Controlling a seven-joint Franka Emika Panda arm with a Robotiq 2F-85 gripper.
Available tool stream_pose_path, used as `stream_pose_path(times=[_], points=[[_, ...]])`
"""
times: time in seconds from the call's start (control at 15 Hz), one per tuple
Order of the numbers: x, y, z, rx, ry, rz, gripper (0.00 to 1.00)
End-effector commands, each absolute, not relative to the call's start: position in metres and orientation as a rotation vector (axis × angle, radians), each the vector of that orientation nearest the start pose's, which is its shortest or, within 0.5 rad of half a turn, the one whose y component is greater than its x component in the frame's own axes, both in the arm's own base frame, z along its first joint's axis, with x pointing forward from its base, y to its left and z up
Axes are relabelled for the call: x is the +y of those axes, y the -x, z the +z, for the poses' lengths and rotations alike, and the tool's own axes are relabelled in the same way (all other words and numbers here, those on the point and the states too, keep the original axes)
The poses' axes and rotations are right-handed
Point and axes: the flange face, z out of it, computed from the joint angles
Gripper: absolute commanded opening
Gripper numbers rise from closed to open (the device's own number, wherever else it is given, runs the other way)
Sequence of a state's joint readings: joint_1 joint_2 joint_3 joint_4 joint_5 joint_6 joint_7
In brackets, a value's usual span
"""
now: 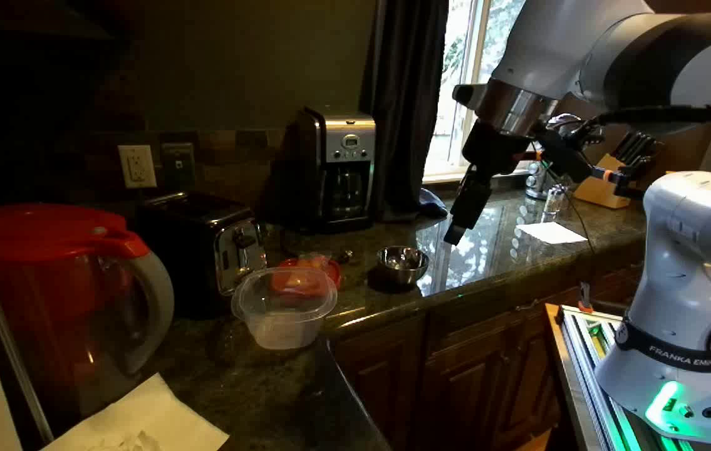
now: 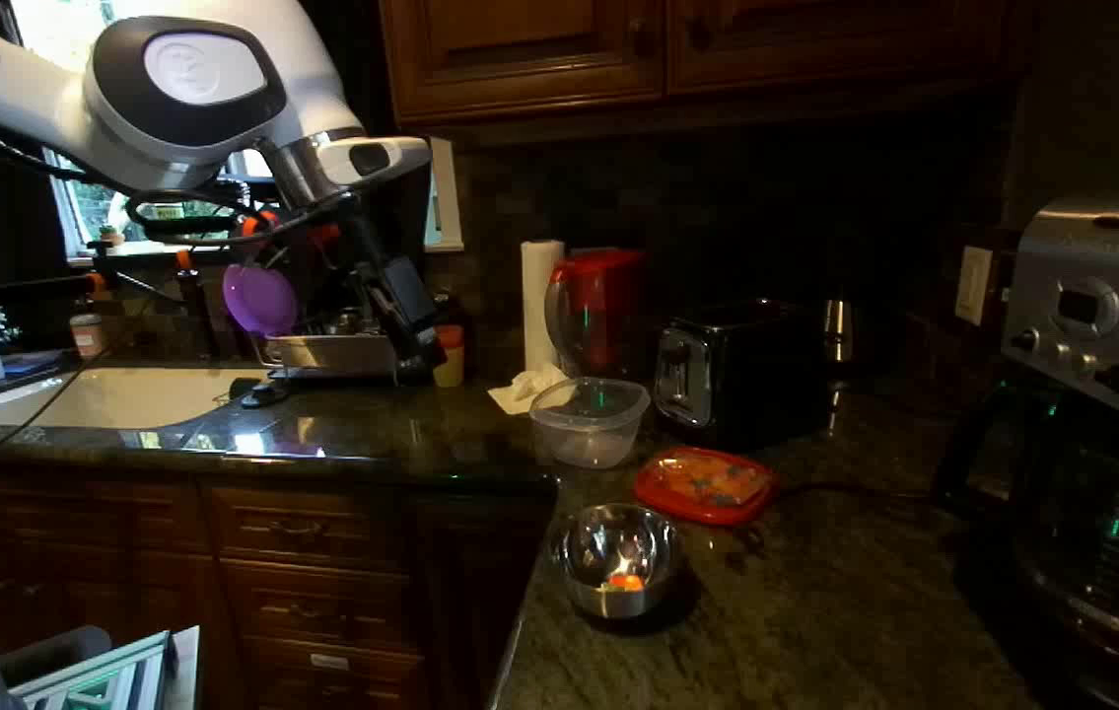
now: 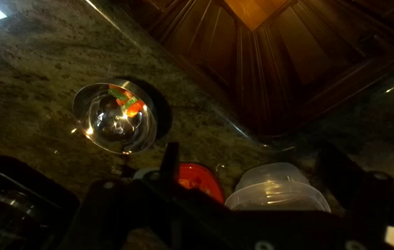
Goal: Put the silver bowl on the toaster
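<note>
The small, round, silver-grey metal bowl stood upright on the dark, mottled stone counter, close to the front edge and near the inner corner. The black two-fingered gripper hung higher, on the robot's side of the bowl and apart from it. Its fingers were spread, with nothing held between them. In the wrist view the bowl lay ahead of the fingertips and outside the gap, off past the finger nearer to it. The coming move seemed to turn on that offset: a sideways shift towards the bowl first, then a descent to the rim. Being round, it offered no long axis to match, and with only one arm there was no nearer hand to choose. Red and green patches showed inside; whether contents or reflections, I could not tell. The boxy black toaster with a shiny metal end stood farther along, back from the front edge, with the low red plastic lid lying between it and the bowl, and the clear plastic tub nearer the inner corner.
</note>
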State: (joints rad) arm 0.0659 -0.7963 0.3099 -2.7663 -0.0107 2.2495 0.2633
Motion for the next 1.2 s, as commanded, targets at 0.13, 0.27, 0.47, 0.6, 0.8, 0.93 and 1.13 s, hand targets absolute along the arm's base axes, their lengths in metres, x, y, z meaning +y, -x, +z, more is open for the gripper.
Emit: stream_pose_path(times=[0.13,0.27,0.47,0.6,0.8,0.93,1.13], points=[[0.116,-0.312,0.436,-0.089,3.267,-0.447,1.00],[0.116,-0.312,0.435,-0.090,3.268,-0.441,1.00],[0.110,-0.328,0.435,0.026,3.259,-0.426,1.00],[0.096,-0.348,0.436,0.124,3.262,-0.408,1.00],[0.067,-0.378,0.427,0.231,3.274,-0.358,1.00],[0.042,-0.391,0.420,0.255,3.251,-0.306,1.00],[-0.002,-0.403,0.404,0.303,3.186,-0.261,1.00]])
